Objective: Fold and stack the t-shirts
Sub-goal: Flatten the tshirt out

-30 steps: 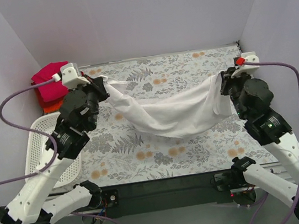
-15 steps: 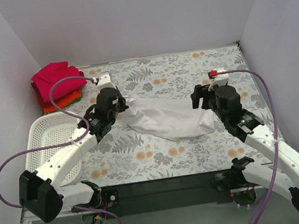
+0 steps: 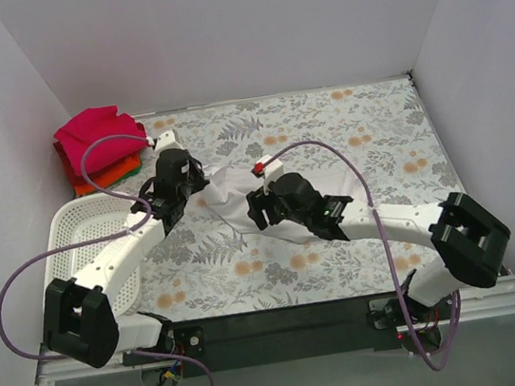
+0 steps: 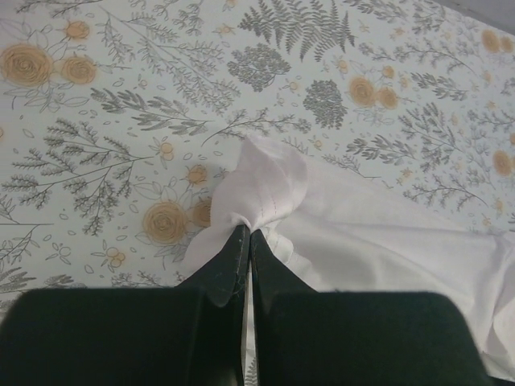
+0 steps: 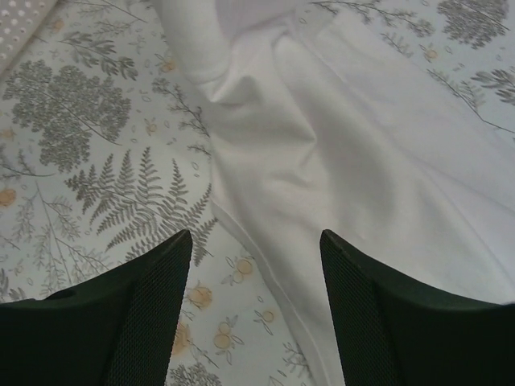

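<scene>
1. Pinching white t-shirt (image 4: pixel 386 241) corner at 10 o'clock in closed left pincer (image 4: pixel 245 235), anchoring cloth at tabletop (image 4: pixel 121 96) centre.
2. Hovering right pincer (image 5: pixel 253 237) spread wide, empty, over it, probably readying a regrasp.

My left arm (image 3: pixel 122 255) stretches forward, left jaws pressed tight together. My right arm (image 3: pixel 391 220) lies low, bent leftward toward my left wrist (image 3: pixel 175 171), right jaws spread wide apart.

– Where do my views sit?
– Top one high at the near edge, looking down over the whole table (image 3: pixel 326 135). Both wrist ones hang close, tilted down.
– What do they share?
– I see the white t-shirt (image 3: pixel 227 193) in all three.
</scene>
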Motion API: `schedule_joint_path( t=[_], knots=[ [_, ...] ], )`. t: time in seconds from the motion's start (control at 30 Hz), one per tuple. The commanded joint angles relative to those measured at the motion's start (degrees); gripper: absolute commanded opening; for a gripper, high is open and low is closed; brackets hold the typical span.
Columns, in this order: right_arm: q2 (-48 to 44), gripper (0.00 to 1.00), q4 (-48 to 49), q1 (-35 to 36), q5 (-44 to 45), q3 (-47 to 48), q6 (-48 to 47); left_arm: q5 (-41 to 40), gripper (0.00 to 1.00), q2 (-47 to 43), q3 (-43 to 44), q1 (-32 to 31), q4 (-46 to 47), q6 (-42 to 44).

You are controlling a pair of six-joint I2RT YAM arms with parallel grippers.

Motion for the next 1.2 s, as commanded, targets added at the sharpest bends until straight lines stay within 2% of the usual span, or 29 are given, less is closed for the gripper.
schedule_joint_path(
  t=[0.0,0.23,0.5,0.9,1.17],
  knots=[
    [4.71,0.58,6.90,3.14,-1.83,6.03,-0.86,3.83,0.00,0.03,-1.22,3.29,1.87,-0.35],
    [18.42,0.54,8.22,7.54,-1.75,13.50,-1.12,9.10,0.00,0.12,-3.59,9.00,3.54,-0.61],
    [25.98,0.51,8.31,8.07,0.71,17.81,-2.08,13.94,0.00,0.30,-6.23,12.88,5.04,-0.79],
    [28.89,0.49,5.76,8.07,5.11,16.50,-1.38,15.44,0.00,0.21,-6.84,14.19,5.39,-0.88],
    [30.39,0.43,4.80,8.07,6.78,15.18,-1.03,15.97,0.00,-0.67,-7.46,14.28,5.39,-1.05]
  ],
)
